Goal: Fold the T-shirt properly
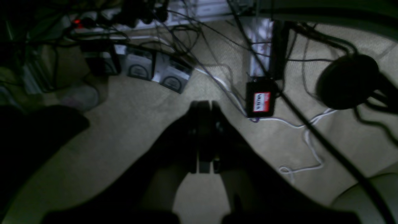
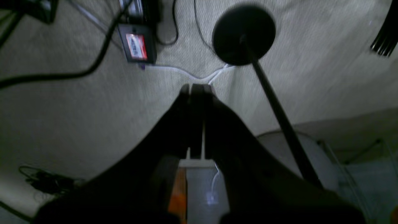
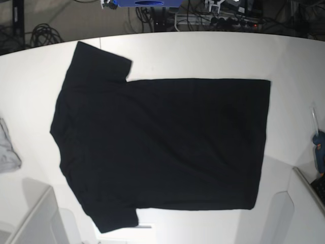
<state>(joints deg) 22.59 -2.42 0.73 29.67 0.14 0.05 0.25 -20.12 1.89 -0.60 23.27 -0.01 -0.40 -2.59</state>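
From the left wrist camera, my left tool point(image 1: 203, 107) has its jaws pressed together with nothing between them, and it points down at beige carpet; beyond its tip, slightly to one side, lies a small black box with a red label point(image 1: 260, 100) among loose cables, and farther off to that side a round black stand base point(image 1: 347, 81). The right wrist camera shows the same: my right tool point(image 2: 196, 88) is fully closed and empty, with the labelled box point(image 2: 136, 46) and a round base on a pole point(image 2: 244, 34) on the floor ahead of it. Neither wrist view shows any cloth, so both tools hang well away from the work. In the base view the T-shirt point(image 3: 162, 147) lies spread flat, plain black side up, across the white table point(image 3: 213, 56), collar end toward that view's left, hem toward its right, both sleeves out; parts of both tools show at the view's top edge. A small grey cloth point(image 3: 7, 150) sits at the table's far left edge, apart from the shirt. I judge nothing is folded yet. To start well, I would open both tools before descending, bring each to a sleeve-side edge, pinch only the cloth without dragging it, and lift both together so the fold line stays straight.
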